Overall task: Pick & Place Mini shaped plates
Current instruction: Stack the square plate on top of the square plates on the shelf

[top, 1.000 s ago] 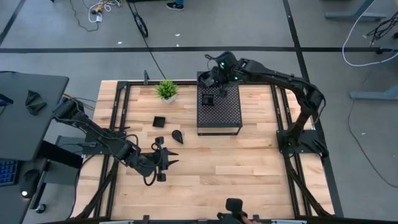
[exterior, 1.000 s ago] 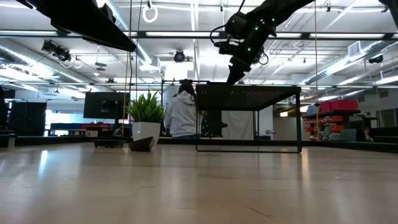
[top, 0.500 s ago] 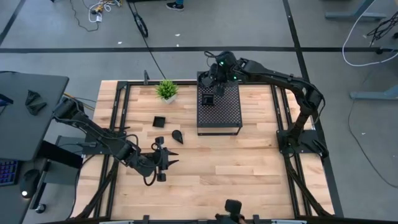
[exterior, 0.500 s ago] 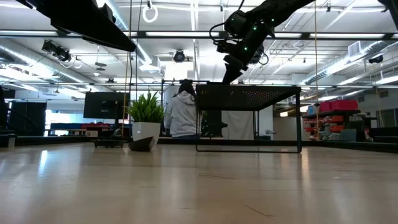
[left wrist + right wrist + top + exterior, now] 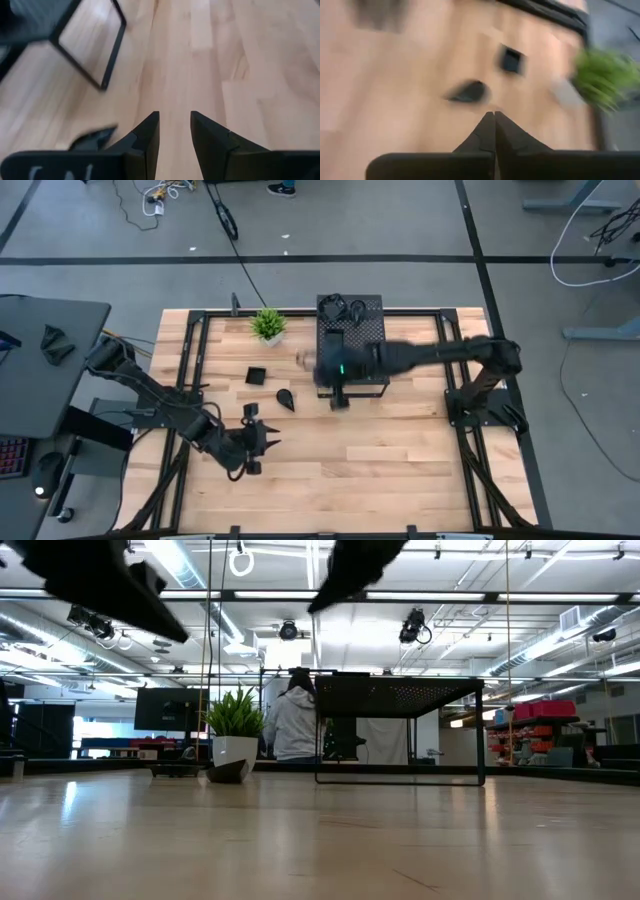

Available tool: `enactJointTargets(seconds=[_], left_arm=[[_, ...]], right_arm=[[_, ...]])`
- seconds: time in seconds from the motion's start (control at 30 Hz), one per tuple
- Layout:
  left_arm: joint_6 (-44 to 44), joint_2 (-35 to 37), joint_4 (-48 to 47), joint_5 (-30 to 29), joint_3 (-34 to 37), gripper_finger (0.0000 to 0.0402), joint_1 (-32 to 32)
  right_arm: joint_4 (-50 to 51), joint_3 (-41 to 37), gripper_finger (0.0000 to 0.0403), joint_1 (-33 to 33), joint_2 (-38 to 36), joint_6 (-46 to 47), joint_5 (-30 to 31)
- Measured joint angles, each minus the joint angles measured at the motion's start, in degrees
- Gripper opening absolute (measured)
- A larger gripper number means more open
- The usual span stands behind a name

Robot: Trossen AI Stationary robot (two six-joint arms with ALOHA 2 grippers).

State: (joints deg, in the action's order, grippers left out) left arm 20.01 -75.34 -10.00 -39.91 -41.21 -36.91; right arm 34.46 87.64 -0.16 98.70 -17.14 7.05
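Two plates sit on top of the black box.
Right gripper pressed together at its six o'clock; left gripper slightly spread, empty.

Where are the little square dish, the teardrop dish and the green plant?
square dish [image 5: 257,375], high view, its centre.
teardrop dish [image 5: 285,398], high view, its middle.
green plant [image 5: 268,323], high view, its leaves.

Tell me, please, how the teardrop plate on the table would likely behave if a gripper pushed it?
The teardrop plate lies flat and low, so it would probably slide on the smooth wooden table, not tip. Its pointed, uneven outline suggests it may rotate when pushed off-centre.
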Motion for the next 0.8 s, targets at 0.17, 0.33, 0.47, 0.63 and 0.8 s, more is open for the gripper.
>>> enactJointTargets(seconds=[0.17, 0.33, 0.47, 0.63, 0.8], left_arm=[[12.3, 0.0, -10.9, -1.5, 0.0, 0.0115, -2.4], [27.3, 0.0, -24.3, -3.0, 0.1, 0.0115, -4.3], [36.8, 0.0, -29.7, -3.0, 3.1, 0.0115, -4.9], [47.9, 0.0, -27.8, -5.2, 10.6, 0.0115, -4.6], [61.0, 0.0, -19.6, -10.1, 18.2, 0.0115, -3.0]], right_arm=[[-4.0, 0.0, 0.0001, 13.0, 0.0, 5.2, 0.2], [-10.8, -1.2, 0.0001, 22.9, 1.5, 12.0, 5.3], [-24.2, -8.1, 0.0005, 26.9, 2.4, 17.5, 7.0], [-44.7, -19.8, 0.0018, 28.2, 3.5, 23.0, 7.7], [-56.7, -27.0, 0.0047, 27.6, 5.4, 29.2, 15.1]])
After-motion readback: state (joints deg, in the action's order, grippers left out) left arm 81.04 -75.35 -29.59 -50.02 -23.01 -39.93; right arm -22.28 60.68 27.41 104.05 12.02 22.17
